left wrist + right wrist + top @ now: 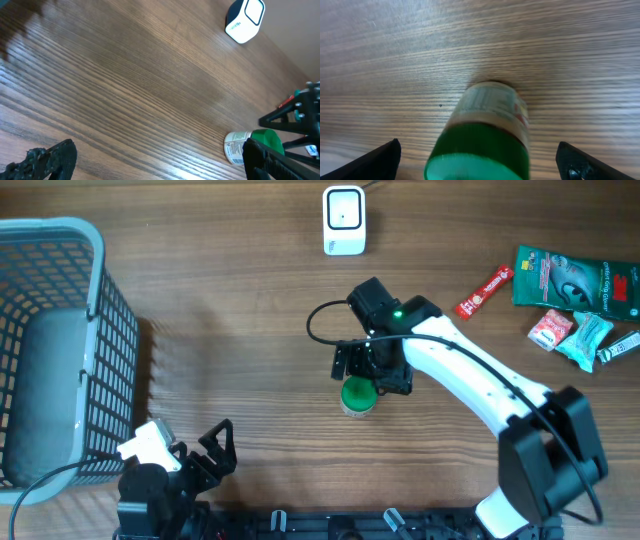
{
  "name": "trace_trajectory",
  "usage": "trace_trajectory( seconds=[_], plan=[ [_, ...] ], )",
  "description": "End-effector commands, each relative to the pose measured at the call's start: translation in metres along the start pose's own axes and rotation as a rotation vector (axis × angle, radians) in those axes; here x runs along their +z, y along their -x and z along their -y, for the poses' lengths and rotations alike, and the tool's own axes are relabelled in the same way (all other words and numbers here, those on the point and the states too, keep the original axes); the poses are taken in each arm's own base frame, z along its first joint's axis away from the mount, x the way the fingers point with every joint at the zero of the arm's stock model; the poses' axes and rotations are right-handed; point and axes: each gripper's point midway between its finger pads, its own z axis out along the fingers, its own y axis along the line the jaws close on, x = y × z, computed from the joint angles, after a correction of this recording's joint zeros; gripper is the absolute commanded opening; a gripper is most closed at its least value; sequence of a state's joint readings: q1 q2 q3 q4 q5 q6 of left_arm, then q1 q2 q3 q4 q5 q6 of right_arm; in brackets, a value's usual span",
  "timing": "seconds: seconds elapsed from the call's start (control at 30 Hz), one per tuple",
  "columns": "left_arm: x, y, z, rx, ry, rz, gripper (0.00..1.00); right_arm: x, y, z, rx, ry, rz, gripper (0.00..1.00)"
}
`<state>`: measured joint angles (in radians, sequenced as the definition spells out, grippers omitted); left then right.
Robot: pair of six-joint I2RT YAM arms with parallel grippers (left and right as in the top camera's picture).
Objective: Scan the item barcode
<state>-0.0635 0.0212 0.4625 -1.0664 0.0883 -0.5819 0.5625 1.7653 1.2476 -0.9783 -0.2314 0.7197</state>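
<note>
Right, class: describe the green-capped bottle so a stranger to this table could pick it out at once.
Find the white scanner at the far edge, then come straight toward the near side to the open right claw. Just below it sits a small bottle. Its bright green cap and pale label set it apart from the flat packets to its right.

Bottle [358,398] on table [230,300], below right claw [372,372]

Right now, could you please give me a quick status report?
Right gripper open over green-capped bottle, not gripping. Left gripper open near basket. Bare table between bottle and scanner.
</note>
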Motion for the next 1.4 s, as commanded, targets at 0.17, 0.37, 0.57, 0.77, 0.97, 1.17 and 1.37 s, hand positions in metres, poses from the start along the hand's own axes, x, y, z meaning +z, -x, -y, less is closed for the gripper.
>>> trace_trajectory(
  seconds=[0.17, 0.37, 0.57, 0.77, 0.97, 1.17, 1.37],
  plan=[
    [0.001, 0.000, 0.000, -0.006, 0.000, 0.000, 1.00, 0.037, -0.013, 0.004, 0.075, -0.077, -0.088, 0.99],
    [0.001, 0.000, 0.000, -0.006, -0.001, 0.000, 1.00, 0.054, -0.007, 0.017, 0.327, -0.167, -0.053, 0.84],
    [0.001, 0.000, 0.000, -0.006, 0.000, 0.001, 1.00, 0.053, -0.003, 0.023, 0.415, -0.199, -0.012, 0.76],
    [0.001, 0.000, 0.000, -0.006, -0.001, 0.000, 1.00, 0.056, 0.001, 0.019, 0.357, -0.179, -0.008, 0.76],
    [0.001, 0.000, 0.000, -0.006, 0.000, 0.000, 1.00, 0.061, -0.004, 0.019, 0.372, -0.175, -0.042, 0.77],
    [0.001, 0.000, 0.000, -0.006, -0.001, 0.000, 1.00, 0.064, -0.017, 0.006, 0.375, -0.117, -0.131, 0.85],
    [0.001, 0.000, 0.000, -0.006, -0.001, 0.000, 1.00, 0.064, -0.010, 0.015, 0.374, -0.157, -0.081, 0.70]
  ],
)
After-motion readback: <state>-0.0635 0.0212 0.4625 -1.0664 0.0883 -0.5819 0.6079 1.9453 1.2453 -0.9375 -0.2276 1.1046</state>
